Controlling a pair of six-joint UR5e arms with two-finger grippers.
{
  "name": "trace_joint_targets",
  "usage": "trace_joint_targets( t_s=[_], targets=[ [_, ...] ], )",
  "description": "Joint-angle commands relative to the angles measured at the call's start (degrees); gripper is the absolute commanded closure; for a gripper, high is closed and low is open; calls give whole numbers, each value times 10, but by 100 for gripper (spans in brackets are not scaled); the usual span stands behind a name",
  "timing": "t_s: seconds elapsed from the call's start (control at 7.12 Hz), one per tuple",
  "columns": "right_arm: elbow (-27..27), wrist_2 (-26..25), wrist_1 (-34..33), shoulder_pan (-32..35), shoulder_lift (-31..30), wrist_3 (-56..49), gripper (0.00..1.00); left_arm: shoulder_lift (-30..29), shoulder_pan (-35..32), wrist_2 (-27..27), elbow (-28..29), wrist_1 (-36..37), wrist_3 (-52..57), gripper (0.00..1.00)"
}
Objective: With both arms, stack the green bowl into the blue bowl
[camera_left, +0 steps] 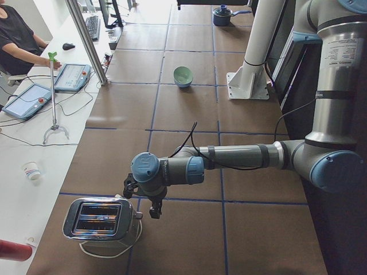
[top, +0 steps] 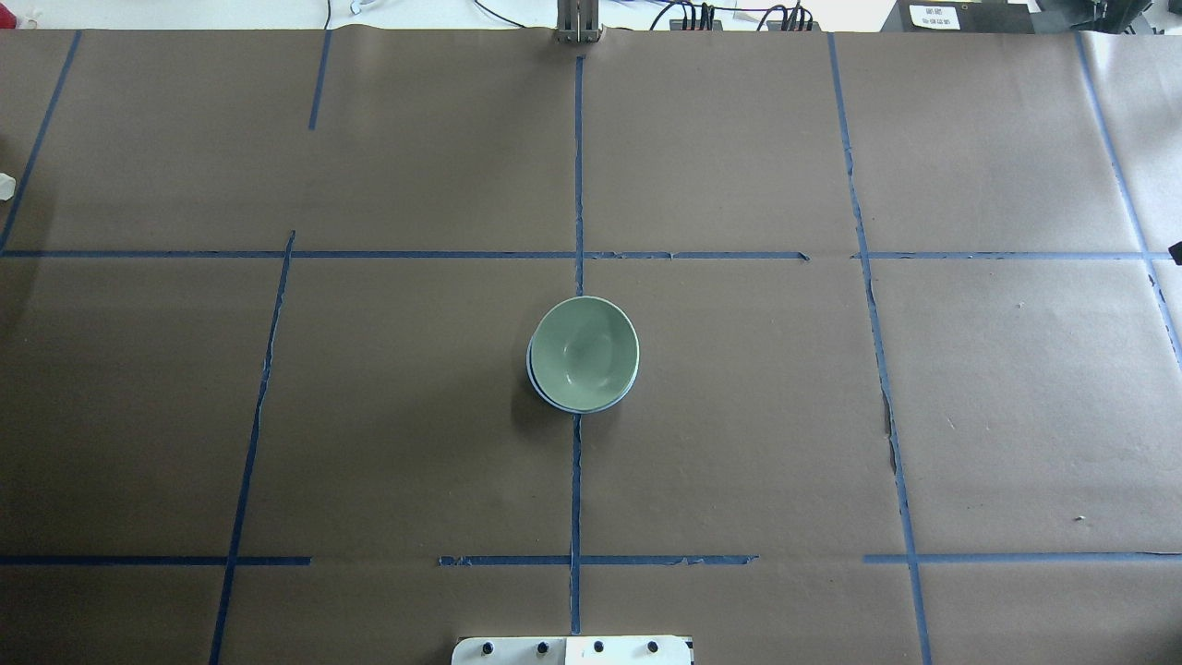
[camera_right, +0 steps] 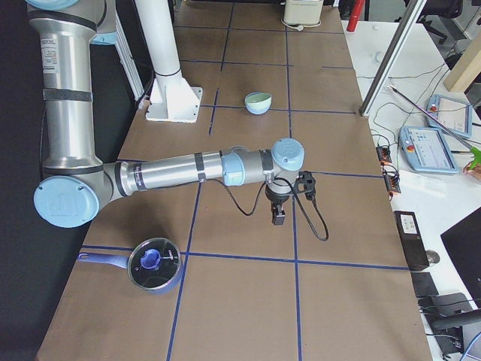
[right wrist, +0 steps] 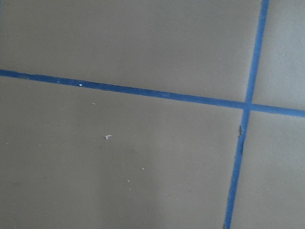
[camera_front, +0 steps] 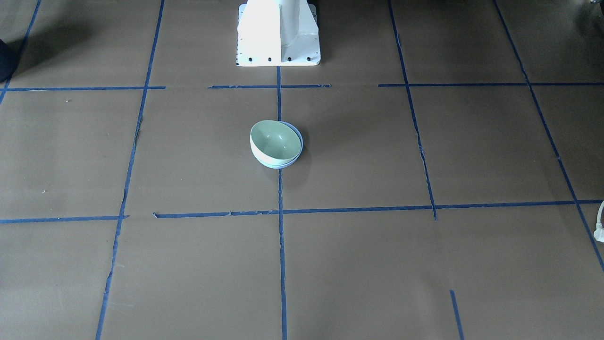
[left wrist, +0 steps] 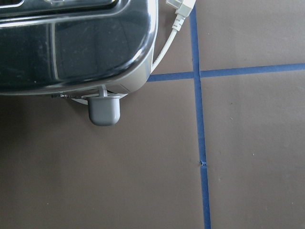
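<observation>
At the table's [camera_front: 424,264] middle, just in front of the robot's base, the green bowl [camera_front: 275,138] is sitting inside the blue bowl [camera_front: 285,165]. It is leaning a little askew, so only a thin crescent of blue is showing along one side and beneath. The green bowl itself is holding nothing. Judging by this nesting, the stacking is looking done, which would explain why both arms are hanging well apart from the pair, one at each table end. The left pincer [camera_left: 153,213] is hovering just beside a toaster [camera_left: 100,220], and the right pincer [camera_right: 279,214] is pointing down near a pot [camera_right: 154,263] covered by a glass lid. Neither is carrying anything, and both pincers are spread open.
</observation>
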Motion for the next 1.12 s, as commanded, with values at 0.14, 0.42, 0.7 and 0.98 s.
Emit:
trace_joint_targets(
  t_s=[0.14,0.42,0.7,0.98],
  targets=[
    [-72,11,74,66,-47,-76,0,2,0,1,0,0,0,0],
    [-98,14,80,99,-53,-140,0,2,0,1,-1,0,0,0],
    [-96,30,73,109,-47,-136,0,2,-1,1,-1,0,0,0],
    [-92,30,55,110,-45,-123,0,2,-1,1,-1,-1,0,0]
  ],
)
